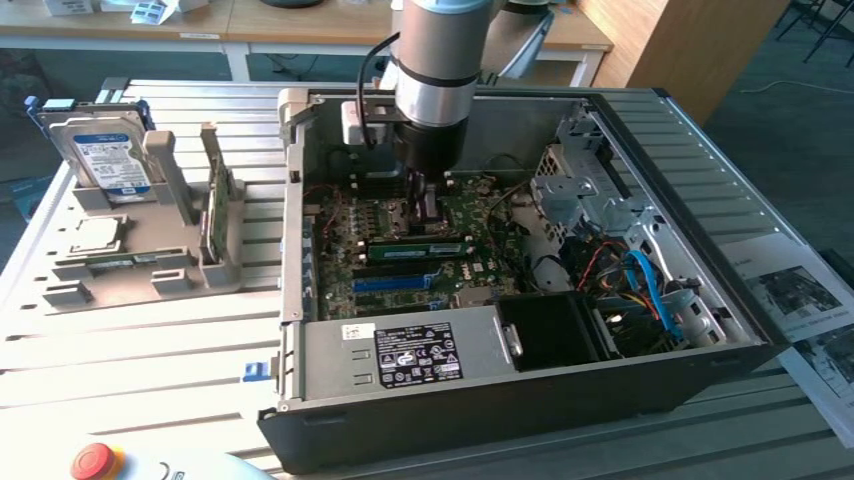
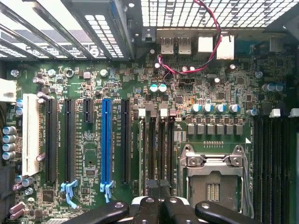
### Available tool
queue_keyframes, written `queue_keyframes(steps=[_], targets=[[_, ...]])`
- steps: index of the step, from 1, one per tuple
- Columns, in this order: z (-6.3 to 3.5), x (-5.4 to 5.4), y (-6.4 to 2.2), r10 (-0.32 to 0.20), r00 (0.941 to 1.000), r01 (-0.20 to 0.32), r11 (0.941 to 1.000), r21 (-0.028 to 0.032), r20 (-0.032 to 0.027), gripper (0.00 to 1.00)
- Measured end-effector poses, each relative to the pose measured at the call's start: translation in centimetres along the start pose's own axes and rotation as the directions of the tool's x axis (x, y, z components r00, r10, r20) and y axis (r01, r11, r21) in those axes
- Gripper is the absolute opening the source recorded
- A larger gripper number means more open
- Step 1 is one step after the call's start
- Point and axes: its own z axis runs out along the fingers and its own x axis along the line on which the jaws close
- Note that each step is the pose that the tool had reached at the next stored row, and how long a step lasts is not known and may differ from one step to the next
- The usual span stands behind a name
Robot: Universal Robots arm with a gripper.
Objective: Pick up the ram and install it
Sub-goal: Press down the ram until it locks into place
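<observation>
A ram stick (image 1: 420, 248), green with a pale label, lies along the memory slots of the motherboard (image 1: 400, 270) inside the open computer case. My gripper (image 1: 424, 205) hangs from the arm just above and behind it, low inside the case. In the wrist view my gripper (image 2: 159, 198) is shut, its dark fingertips pressed together over the memory slots (image 2: 159, 144) beside the processor socket (image 2: 212, 179). I see nothing between the fingers. A second thin green board (image 1: 211, 215) stands upright in the grey fixture at the exterior view's left.
The case walls (image 1: 287, 220) and the drive cage (image 1: 587, 190) close in around the arm. A power supply (image 1: 400, 355) fills the case's near side. The grey fixture (image 1: 134, 265) also holds a hard drive (image 1: 107, 155) and a processor chip (image 1: 96, 235). A red stop button (image 1: 94, 460) sits at the front.
</observation>
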Motion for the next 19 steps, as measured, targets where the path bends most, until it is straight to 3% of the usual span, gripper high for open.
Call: queue_keyframes(steps=[15, 19], targets=[[0.02, 0.74, 0.12, 0.0, 1.0, 0.0, 1.0, 0.0, 0.0, 0.1], [0.02, 0.74, 0.5, 0.0, 1.0, 0.0, 1.0, 0.0022, 0.0001, 0.1]])
